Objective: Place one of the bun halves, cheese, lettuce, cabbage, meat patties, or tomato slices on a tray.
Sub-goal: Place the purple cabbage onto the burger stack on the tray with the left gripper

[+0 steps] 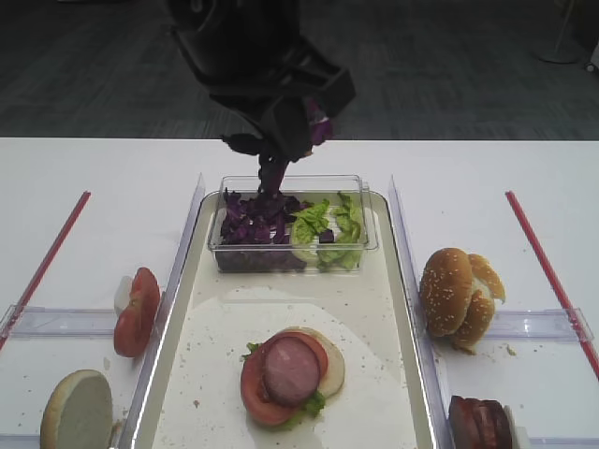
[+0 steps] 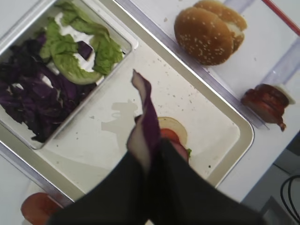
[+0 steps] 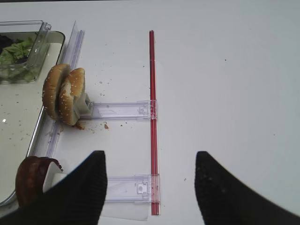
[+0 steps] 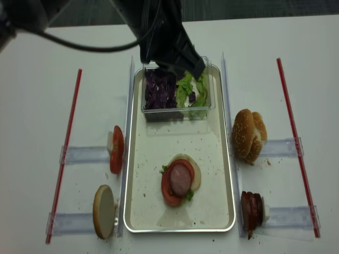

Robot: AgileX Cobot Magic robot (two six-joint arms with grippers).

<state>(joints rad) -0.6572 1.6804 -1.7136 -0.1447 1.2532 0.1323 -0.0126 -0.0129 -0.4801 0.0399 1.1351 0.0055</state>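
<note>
My left gripper (image 2: 151,149) hangs above the tray (image 1: 178,271), shut on a strip of purple cabbage (image 2: 149,112) that sticks out past the fingertips. In the high view this gripper (image 1: 274,170) is just over the clear tub (image 1: 292,245), which holds more cabbage (image 1: 251,221) and lettuce (image 1: 328,226). On the tray's near half lies a stack: a bun half, lettuce, a tomato slice and on top a meat patty (image 1: 291,369). My right gripper (image 3: 150,183) is open over bare table, right of the tray, with nothing between its fingers.
Sesame bun halves (image 1: 459,295) and meat patties (image 1: 477,423) stand in clear holders right of the tray. Tomato slices (image 1: 137,311) and a pale bun half (image 1: 77,412) stand on its left. Red strips (image 1: 547,267) run along both sides of the table.
</note>
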